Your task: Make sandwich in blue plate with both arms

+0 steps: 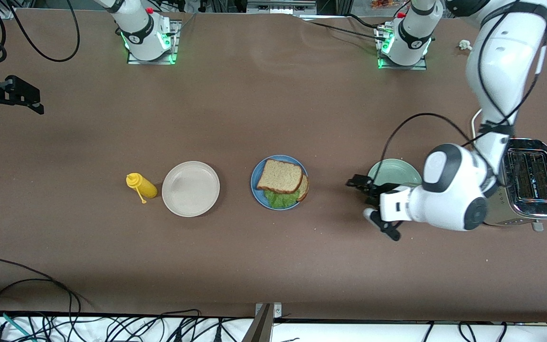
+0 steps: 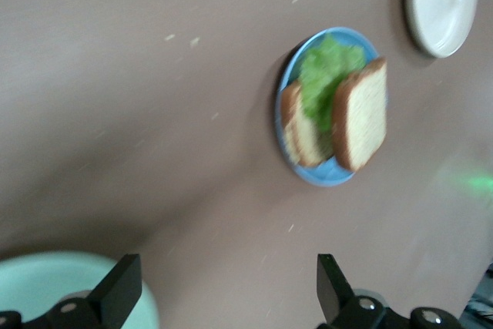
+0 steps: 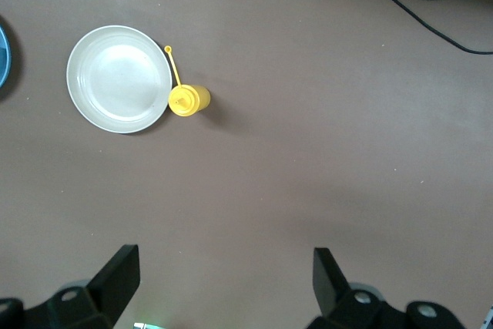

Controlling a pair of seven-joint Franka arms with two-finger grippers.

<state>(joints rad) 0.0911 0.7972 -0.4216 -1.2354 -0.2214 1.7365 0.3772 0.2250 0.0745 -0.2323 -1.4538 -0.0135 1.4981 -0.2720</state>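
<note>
Left gripper [image 1: 373, 204]: my black fingers [image 2: 117, 286] are spread apart, holding nothing; I hang over the table at the rim of the round pale green plate [image 1: 387, 172], beside the chrome toaster [image 1: 530, 183].
Sandwich [image 1: 280, 183]: brown bread slices with a crinkled green lettuce leaf between, lying in the round matte blue plate [image 1: 257, 183] at mid-table, toward the right arm's end from my left fingers. Top slice sits skewed, lettuce poking out.
Nearer arm: left, by my judgement.
Other things: round beige plate [image 1: 191, 188], yellow squeeze bottle [image 1: 141, 185] just beside it.
Right gripper [image 3: 223, 279]: waits, fingers spread, empty, above bare table at its own end.
</note>
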